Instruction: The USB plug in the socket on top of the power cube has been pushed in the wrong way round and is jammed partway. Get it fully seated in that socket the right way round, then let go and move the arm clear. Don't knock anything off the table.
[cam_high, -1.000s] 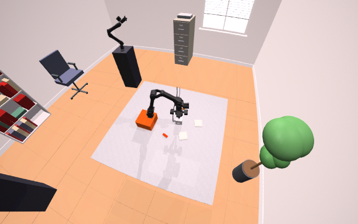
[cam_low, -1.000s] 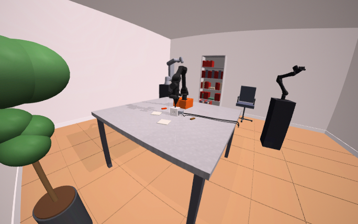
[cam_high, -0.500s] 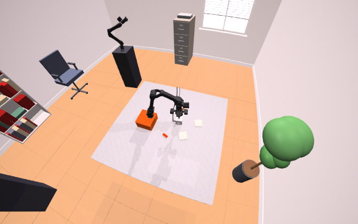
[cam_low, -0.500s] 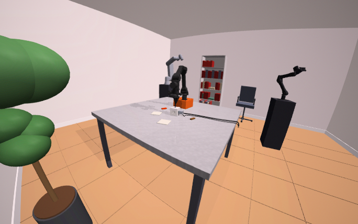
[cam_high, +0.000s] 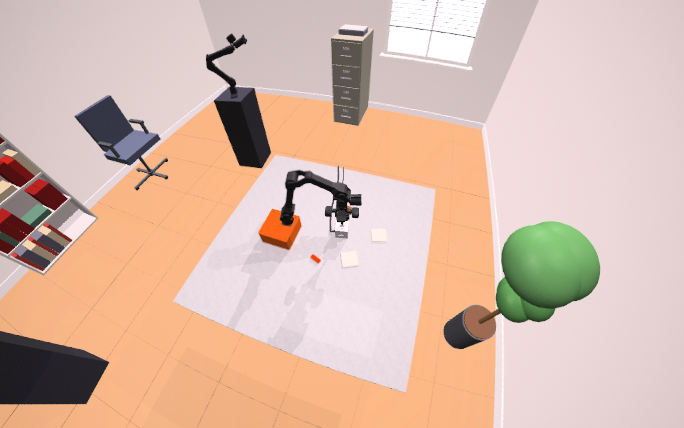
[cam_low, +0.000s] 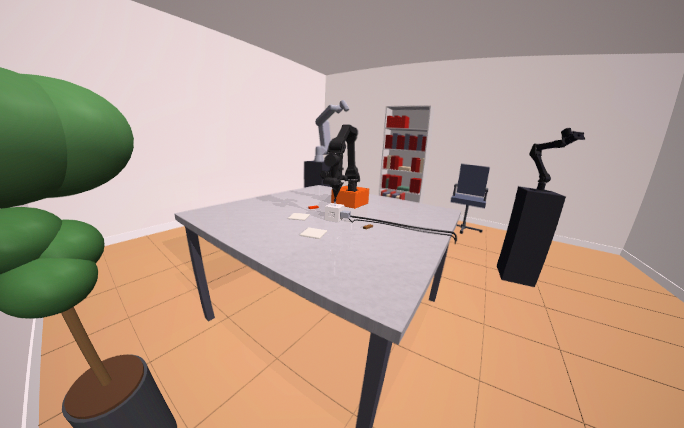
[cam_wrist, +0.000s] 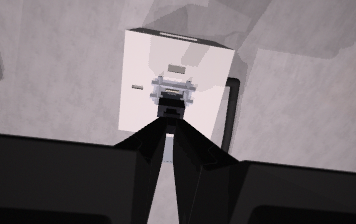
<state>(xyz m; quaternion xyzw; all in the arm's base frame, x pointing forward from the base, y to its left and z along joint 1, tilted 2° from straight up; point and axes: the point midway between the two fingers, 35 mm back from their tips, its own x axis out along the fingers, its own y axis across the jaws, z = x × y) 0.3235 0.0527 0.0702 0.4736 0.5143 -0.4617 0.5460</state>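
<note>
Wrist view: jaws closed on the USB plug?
Yes, the jaws of the gripper pinch the dark USB plug directly above the top socket of the white power cube.

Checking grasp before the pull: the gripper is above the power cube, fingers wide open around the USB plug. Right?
Not quite. The gripper is above the power cube, but its fingers are shut on the USB plug, not wide open. The wrist view shows it.

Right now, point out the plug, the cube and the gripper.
plug (cam_wrist: 171, 109): wrist view, its dark body.
cube (cam_wrist: 145, 65): wrist view, bare white top face.
gripper (cam_wrist: 170, 131): wrist view, midway between the fingertips, shut on the plug.
</note>
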